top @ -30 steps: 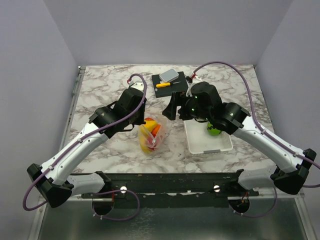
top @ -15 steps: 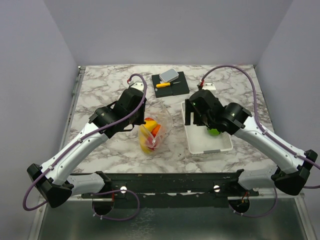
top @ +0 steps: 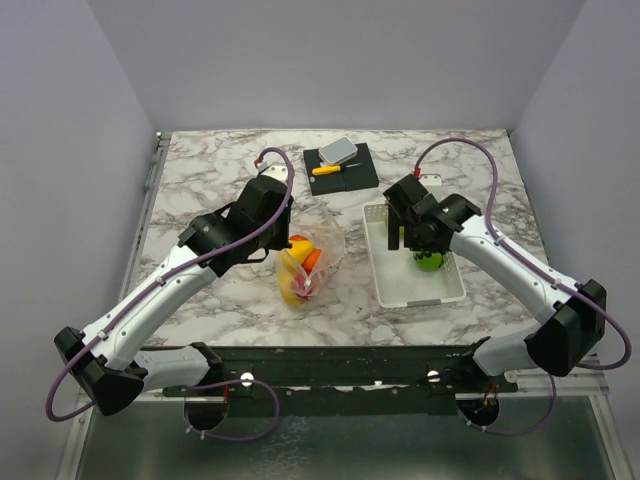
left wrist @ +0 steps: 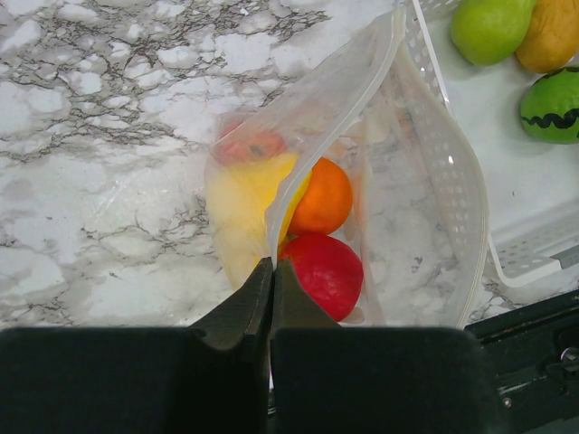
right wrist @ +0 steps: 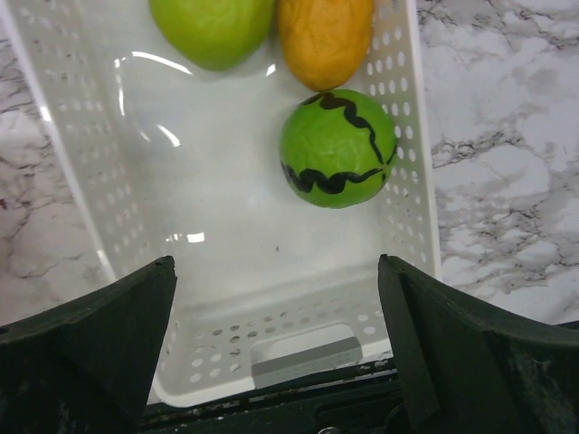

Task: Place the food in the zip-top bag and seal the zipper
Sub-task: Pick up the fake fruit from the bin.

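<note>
The clear zip-top bag lies mid-table with its mouth held open. It holds a red fruit, an orange one, a yellow one and a pink-red one. My left gripper is shut on the bag's pale zipper edge. My right gripper is open and empty above the white basket, apart from the fruit. In the basket lie a green fruit with black stripes, a plain green fruit and an orange-yellow fruit.
A black mat at the back carries a yellow-handled knife and a grey block. The basket stands right of the bag, close to it. Marble table all around; grey walls on three sides.
My right arm has swung right, away from the bag, and now points down over the basket. The left arm and the bag have not moved.
</note>
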`<state>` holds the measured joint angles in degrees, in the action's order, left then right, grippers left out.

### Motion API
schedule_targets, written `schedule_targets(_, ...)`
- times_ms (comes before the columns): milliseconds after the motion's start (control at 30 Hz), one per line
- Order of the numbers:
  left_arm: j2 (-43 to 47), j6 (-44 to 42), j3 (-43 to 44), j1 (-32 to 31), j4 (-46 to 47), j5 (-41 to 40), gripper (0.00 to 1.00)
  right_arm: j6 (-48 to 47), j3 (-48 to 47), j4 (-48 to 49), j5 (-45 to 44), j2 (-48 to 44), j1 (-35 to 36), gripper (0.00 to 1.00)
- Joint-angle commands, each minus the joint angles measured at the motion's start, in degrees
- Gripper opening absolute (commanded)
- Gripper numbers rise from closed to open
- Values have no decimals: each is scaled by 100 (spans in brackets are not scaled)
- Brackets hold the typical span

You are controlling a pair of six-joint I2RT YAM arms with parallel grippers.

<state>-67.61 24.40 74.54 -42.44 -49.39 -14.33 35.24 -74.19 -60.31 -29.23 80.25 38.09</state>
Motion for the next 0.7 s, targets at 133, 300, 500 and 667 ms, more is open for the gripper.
schedule_targets(133, 14, -34, -19, 29, 59, 114, 0, -208, 434, 537, 166, 193, -622, 100)
schedule_targets(300, -6, -69, -19, 31, 56, 112, 0, -290, 553, 770, 270, 369, -865, 100)
schedule_targets(500, 2, -101, -28, 31, 41, 88, 0, -367, 715, 1063, 506, 572, -1119, 100)
schedule_targets(667, -21, -123, -11, 34, 21, 88, 0, -369, 806, 1210, 461, 743, -1252, 100)
